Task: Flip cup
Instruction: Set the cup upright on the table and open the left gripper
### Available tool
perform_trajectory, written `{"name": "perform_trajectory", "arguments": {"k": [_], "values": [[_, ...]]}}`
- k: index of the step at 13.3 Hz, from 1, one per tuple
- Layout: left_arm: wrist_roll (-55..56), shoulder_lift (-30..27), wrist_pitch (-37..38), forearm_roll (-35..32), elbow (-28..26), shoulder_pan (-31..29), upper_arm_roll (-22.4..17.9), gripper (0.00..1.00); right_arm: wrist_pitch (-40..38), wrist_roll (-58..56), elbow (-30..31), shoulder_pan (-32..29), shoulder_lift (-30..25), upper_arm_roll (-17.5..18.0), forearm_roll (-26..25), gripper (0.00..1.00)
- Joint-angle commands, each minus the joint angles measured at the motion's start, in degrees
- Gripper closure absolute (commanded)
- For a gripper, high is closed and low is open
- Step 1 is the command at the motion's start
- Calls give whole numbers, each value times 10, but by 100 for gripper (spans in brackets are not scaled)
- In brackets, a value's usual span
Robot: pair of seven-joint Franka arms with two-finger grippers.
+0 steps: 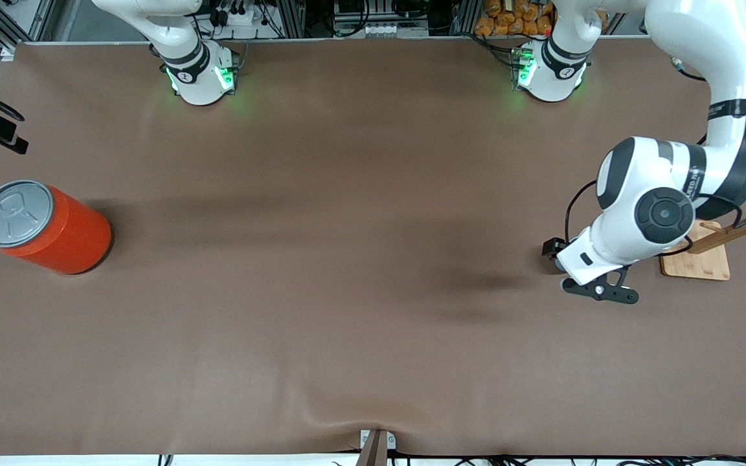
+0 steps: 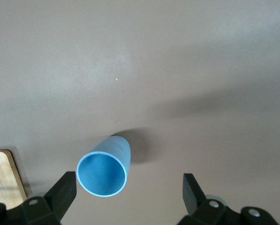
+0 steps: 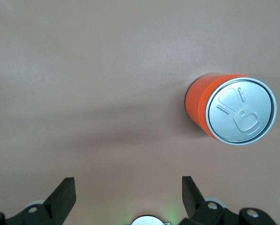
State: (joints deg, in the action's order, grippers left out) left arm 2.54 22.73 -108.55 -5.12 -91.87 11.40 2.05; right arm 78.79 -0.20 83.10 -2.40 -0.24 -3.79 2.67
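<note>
The light-blue cup (image 2: 103, 168) shows only in the left wrist view, with its darker blue open mouth facing the camera, standing on the brown table. In the front view the left arm hides it. My left gripper (image 2: 128, 194) is open and empty above the cup. The cup sits between the fingers, close to one finger (image 2: 64, 191) and apart from both. In the front view the left gripper (image 1: 599, 290) hangs over the table at the left arm's end. My right gripper (image 3: 128, 194) is open and empty, high above the table near its own base, and waits.
A large orange can with a grey lid (image 1: 43, 226) stands at the right arm's end of the table and also shows in the right wrist view (image 3: 231, 110). A wooden stand on a board (image 1: 697, 259) is beside the left gripper, and its corner shows in the left wrist view (image 2: 3, 173).
</note>
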Motion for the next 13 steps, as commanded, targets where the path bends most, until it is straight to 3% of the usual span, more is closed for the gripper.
{"name": "perform_trajectory", "arguments": {"k": [1,7,13], "values": [[4,0,29,10,48,1,1,0,-6,0,-4,-11,-3,6,3,0],[3,-23,37,13,98,-8,-1,0,-6,0,-4,-11,-3,6,3,0],[-1,-59,38,43,100,-39,-3,0,-6,1,-4,-11,-2,6,3,0]]}}
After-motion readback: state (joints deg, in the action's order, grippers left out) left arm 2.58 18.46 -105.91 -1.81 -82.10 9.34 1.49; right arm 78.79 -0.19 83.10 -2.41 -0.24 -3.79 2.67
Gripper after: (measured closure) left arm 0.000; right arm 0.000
